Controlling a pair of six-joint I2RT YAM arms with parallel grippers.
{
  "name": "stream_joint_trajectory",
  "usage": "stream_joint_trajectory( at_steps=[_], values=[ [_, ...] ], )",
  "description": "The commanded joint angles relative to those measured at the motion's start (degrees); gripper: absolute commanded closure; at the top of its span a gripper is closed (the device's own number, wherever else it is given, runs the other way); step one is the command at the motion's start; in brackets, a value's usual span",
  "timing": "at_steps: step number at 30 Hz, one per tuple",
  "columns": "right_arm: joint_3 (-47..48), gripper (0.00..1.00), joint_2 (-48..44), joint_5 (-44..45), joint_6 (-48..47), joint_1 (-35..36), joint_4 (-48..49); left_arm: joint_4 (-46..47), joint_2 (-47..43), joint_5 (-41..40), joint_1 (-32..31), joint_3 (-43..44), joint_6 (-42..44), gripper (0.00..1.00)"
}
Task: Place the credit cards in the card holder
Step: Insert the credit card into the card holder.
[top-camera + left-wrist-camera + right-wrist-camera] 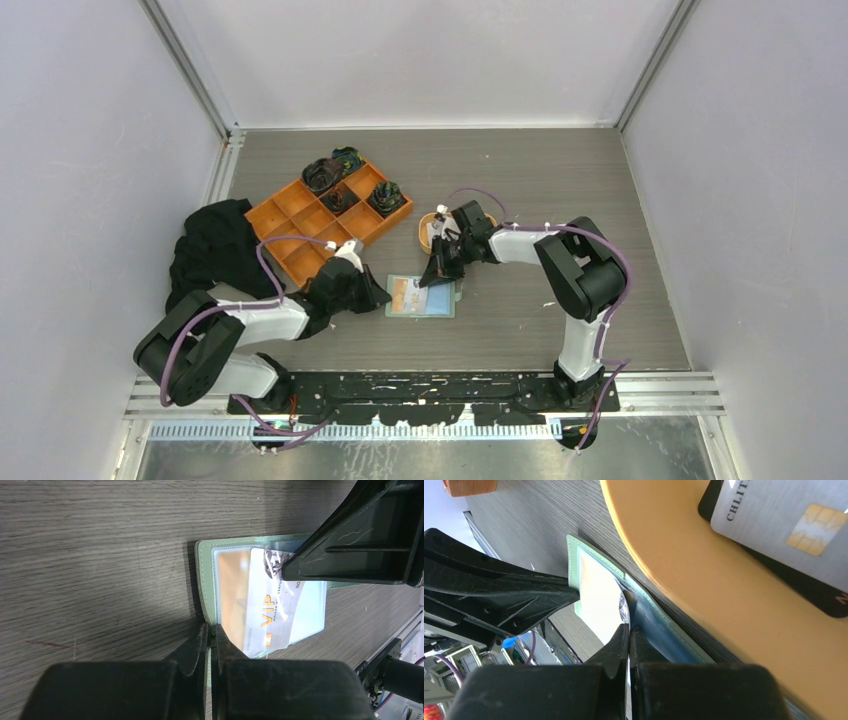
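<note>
The robot is partway through loading a card. The card holder (205, 570) is lying open on the counter (100, 555), just in front of the orange dish (704, 570). The left hand (212, 632) is closed tight, and it seems to be pinching the holder's green edge to steady it. The right hand (629, 630) is clamping the corner of a pale VIP card (270, 615). That card is lying slantwise across the glossy pocket, and I can't tell whether its edge has entered the slot. A silver card (774, 515) and a dark card (824, 597) are waiting in the dish.

I'd say the next move is squaring the card with the pocket mouth and sliding it in flat. The left hand needs to be holding the wallet down so it doesn't skate along with the push.
</note>
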Motion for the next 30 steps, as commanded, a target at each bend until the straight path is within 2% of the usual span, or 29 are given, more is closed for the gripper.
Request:
stream_joint_trajectory(
  at_steps=[1, 5, 8, 16, 18, 21, 25, 30],
  values=[
    [1.6, 0.95, 1.7, 3.4, 0.1, 1.5, -1.3, 1.1, 1.9, 3.5, -0.6, 1.2, 0.0, 1.00],
    [2.2, 0.90, 2.4, 2.7, -0.4, 1.7, -1.0, 1.5, 2.3, 4.1, -0.6, 1.6, -0.2, 0.98],
    [2.4, 0.90, 2.5, 2.7, -1.1, 1.6, -1.1, 0.0, 0.1, 1.8, -0.6, 1.4, -0.2, 0.92],
    [3.0, 0.88, 3.1, 3.0, -2.8, 1.6, -2.1, -19.0, -18.9, -8.7, -0.5, 3.0, 6.4, 0.46],
    [3.2, 0.87, 3.2, 3.0, -3.2, 1.6, -2.4, -21.1, -24.2, -9.3, -0.4, 2.5, 7.5, 0.34],
    [3.3, 0.87, 3.3, 3.0, -3.7, 1.5, -2.6, -19.1, -31.7, -8.3, -0.3, -0.7, 6.2, 0.21],
    [3.5, 0.86, 3.2, 2.9, -4.2, 1.4, -2.8, -12.9, -37.6, -1.3, -0.3, -4.3, 3.0, 0.20],
    [3.5, 0.86, 3.6, 2.7, -4.3, 1.4, -2.9, -10.0, -36.6, 5.7, -0.3, -3.1, -0.6, 0.28]
  ],
)
